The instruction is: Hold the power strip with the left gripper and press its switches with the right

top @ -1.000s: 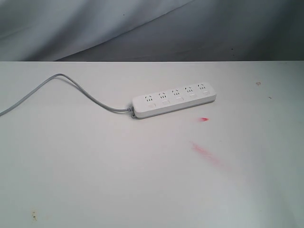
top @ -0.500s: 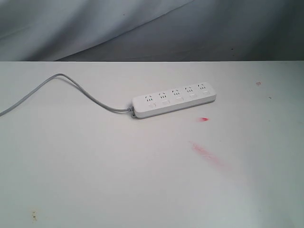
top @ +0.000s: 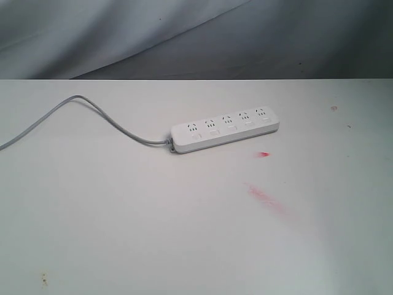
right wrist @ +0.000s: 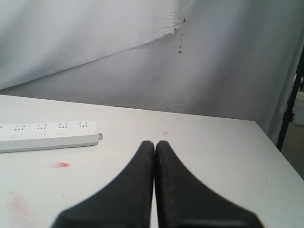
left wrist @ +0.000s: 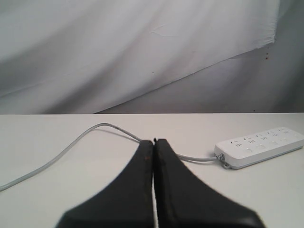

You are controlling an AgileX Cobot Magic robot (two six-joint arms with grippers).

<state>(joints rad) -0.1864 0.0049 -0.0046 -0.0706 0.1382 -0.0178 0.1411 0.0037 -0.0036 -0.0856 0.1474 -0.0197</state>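
Observation:
The white power strip lies flat on the white table, a little right of centre, its light grey cord trailing off to the left edge. Its small white switches run in a row below the socket groups. Neither arm shows in the exterior view. In the left wrist view my left gripper is shut and empty, well short of the power strip, with the cord passing behind its tips. In the right wrist view my right gripper is shut and empty, apart from the power strip.
Red smears and a small red spot mark the table in front of the strip. A grey cloth backdrop hangs behind the table. A dark stand leg stands beyond the table's right edge.

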